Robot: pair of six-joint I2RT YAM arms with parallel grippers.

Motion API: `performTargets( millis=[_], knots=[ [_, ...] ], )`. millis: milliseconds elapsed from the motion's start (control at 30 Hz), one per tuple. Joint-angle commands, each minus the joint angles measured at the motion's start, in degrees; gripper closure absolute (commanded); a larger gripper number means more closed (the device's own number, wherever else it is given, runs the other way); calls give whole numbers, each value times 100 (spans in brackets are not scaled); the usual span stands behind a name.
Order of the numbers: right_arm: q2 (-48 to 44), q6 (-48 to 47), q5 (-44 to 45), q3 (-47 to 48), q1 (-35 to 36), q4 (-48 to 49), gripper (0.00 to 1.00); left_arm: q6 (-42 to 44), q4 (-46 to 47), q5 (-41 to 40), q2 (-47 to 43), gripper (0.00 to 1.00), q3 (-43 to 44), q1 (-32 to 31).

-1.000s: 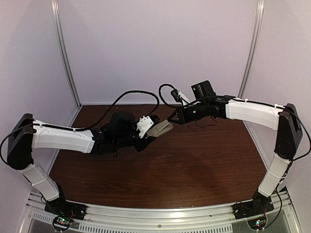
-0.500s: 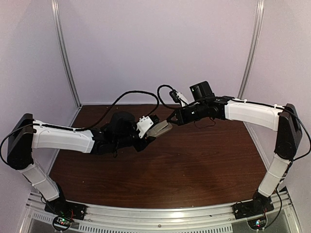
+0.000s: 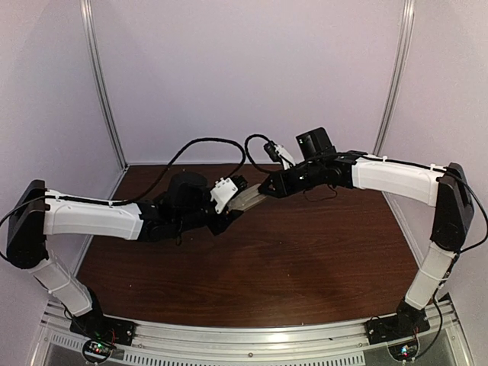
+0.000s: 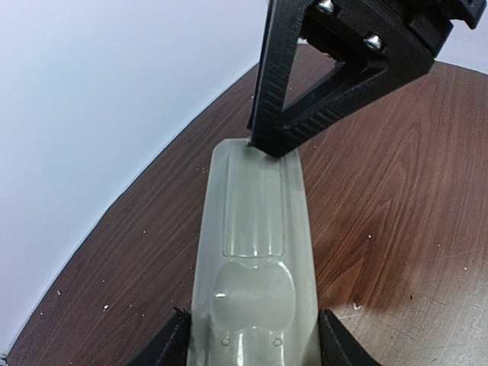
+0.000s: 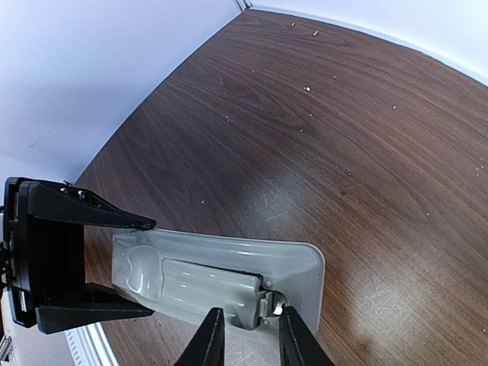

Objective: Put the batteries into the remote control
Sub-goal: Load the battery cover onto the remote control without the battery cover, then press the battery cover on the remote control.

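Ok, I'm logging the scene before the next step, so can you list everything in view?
remote control: one, grey-beige, back side up, held above the far part of the table
batteries: none in view
table: one, dark brown wood, under both arms
walls: pale, behind and at the sides
posts: two, silvery metal, at the back corners
cables: two, black, looping above the left and right wrists
arms: two, white and black, reaching in from either side
left pincer: black, shut on the remote's near end
right pincer: black, fingers slightly apart, tips at the remote's other end
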Motion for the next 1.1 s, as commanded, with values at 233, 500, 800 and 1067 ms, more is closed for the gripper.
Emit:
performTargets(
  millis=[233,500,800,1067],
  knots=[
    [-16,-120,171,316,-182,-391,60,88,587,-17,-238,100,-52,23],
    [-154,123,-378,246,-422,-249,4,129,577,-29,-271,100,-68,23],
    [-65,1250,-1346,-174,-638,923,0,177,670,0,-353,100,-84,26],
    [76,3638,-2342,-1151,-793,4070,0,181,779,157,-514,100,-145,24]
  ],
)
